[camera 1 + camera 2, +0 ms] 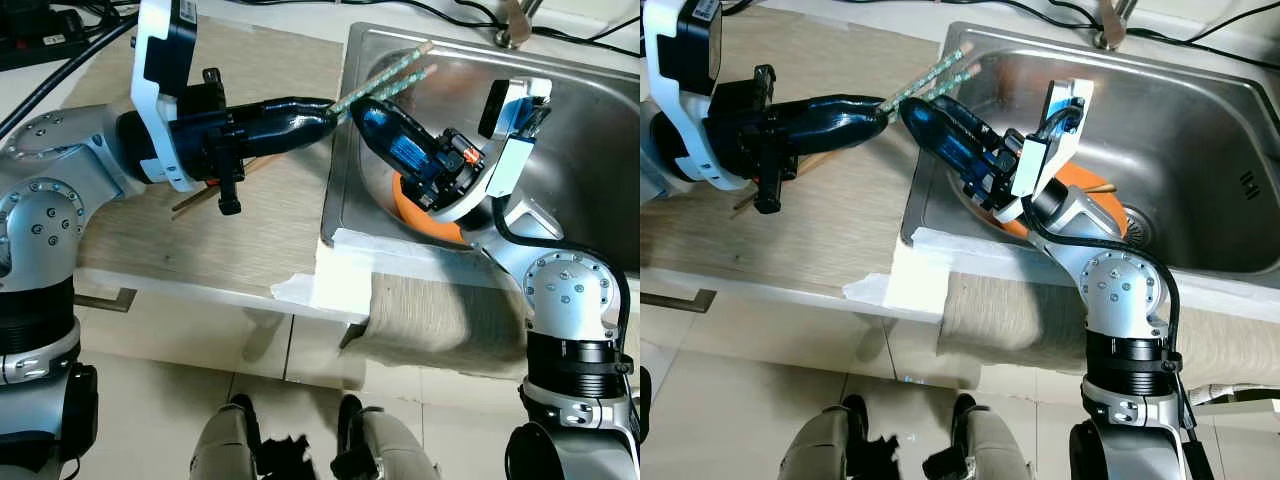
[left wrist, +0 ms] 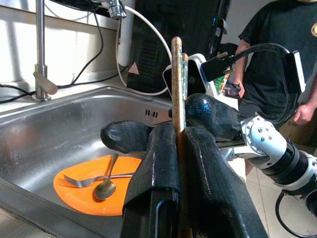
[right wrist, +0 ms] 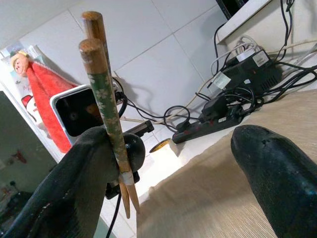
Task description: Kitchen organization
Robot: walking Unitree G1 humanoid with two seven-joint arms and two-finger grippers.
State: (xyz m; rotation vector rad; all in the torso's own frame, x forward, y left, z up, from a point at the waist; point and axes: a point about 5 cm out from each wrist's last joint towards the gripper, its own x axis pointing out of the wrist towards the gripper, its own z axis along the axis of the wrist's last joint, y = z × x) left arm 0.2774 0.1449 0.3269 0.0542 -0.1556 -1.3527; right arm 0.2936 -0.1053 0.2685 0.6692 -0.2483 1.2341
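Where left gripper (image 1: 325,112) jaws close, chopsticks (image 1: 385,77).

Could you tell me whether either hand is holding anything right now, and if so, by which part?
The left hand grips a pair of chopsticks near their thin lower end; the right hand is open beside them, holding nothing.

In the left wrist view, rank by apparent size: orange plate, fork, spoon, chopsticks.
1. Chopsticks, though they're nearest the camera in the left gripper, so inflated.
2. Orange plate.
3. Fork.
4. Spoon.
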